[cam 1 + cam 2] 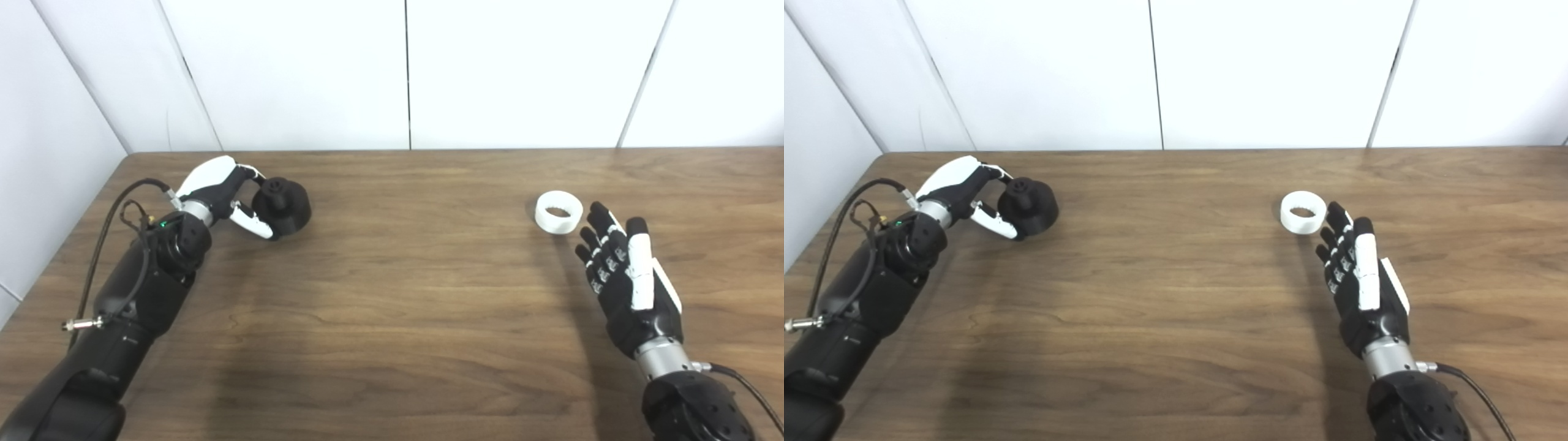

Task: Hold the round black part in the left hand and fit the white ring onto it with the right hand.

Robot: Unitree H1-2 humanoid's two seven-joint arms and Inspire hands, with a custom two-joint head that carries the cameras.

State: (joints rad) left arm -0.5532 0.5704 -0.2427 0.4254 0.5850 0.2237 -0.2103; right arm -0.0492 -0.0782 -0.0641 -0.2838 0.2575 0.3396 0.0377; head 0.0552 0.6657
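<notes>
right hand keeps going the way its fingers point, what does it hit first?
Most likely nothing on the table: the white ring lies to the left of where the open right hand points and apart from it. The hand is well over the table, so it might pass above.

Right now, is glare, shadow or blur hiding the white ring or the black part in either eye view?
Left eye view: white ring sharp, soft shadow only. Right eye view: black part dark, little surface detail, left robot hand beside it; faint sheen on table.

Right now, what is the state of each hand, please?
Left hand: fingers around the round black part; a firm grip cannot be told.
Right hand: open, holding nothing, close to the white ring.
</notes>
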